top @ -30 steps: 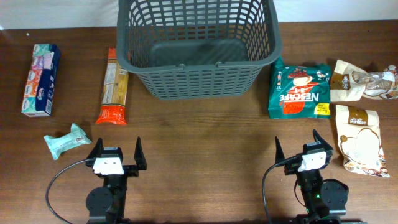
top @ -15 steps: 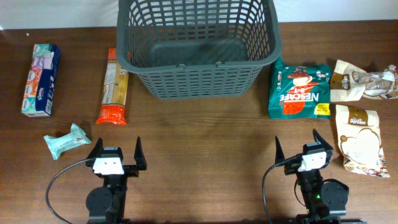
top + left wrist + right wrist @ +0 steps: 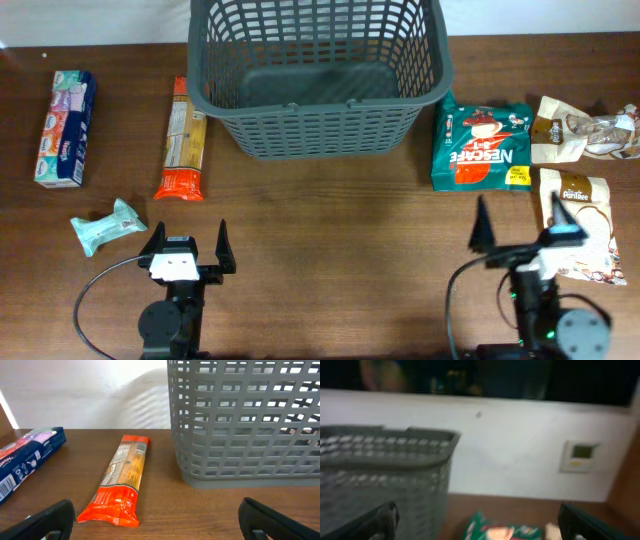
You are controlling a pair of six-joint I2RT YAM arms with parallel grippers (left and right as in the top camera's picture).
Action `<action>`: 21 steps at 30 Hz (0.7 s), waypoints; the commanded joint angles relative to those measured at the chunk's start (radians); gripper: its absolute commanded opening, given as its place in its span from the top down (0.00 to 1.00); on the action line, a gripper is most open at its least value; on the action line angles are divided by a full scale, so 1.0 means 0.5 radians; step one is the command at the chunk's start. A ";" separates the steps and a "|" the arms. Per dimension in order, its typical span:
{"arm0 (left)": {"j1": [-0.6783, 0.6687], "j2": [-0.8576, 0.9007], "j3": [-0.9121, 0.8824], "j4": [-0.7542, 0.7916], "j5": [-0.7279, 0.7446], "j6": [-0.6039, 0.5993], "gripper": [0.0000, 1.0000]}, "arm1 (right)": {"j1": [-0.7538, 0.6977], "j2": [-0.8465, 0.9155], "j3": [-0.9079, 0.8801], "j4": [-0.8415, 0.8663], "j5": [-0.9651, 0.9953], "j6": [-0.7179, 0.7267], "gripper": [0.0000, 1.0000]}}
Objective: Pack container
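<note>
Container (image 3: 320, 130) stands at the far middle of the surface (image 3: 330, 250). An orange packet (image 3: 183, 140) lies just left of it, a green packet (image 3: 482, 147) just right. Left gripper (image 3: 188, 235) sits at the near side, fingers wide apart, holding nothing. Right gripper (image 3: 515, 228) sits near right, fingers wide apart, holding nothing.

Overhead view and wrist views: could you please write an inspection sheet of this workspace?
Surface: brown wooden table, nothing spilled.
Job's things: grey container upright at the far edge, empty.
Clutter: tissue pack, pasta packet, wipes packet left of it; Nescafe bag, far brown bag, near brown bag right.
Grippers: left gripper, right gripper open, holding nothing.
Cables: left cable, right cable loop beside the arm bases.
Surroundings: white wall, small wall panel.
</note>
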 commanded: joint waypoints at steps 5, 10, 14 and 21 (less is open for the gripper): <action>0.003 -0.019 -0.011 -0.002 0.022 0.046 0.01 | 0.014 0.943 0.924 -0.374 0.496 -0.256 0.01; 0.003 -0.019 -0.011 -0.002 0.022 0.046 0.01 | 0.017 1.495 1.597 -0.869 0.497 -0.254 0.01; 0.003 -0.019 -0.011 -0.002 0.022 0.046 0.01 | 0.014 1.788 1.749 -1.054 0.619 -0.253 0.01; 0.003 -0.019 -0.011 -0.002 0.022 0.046 0.01 | -0.014 2.067 1.882 -1.042 1.016 0.109 0.01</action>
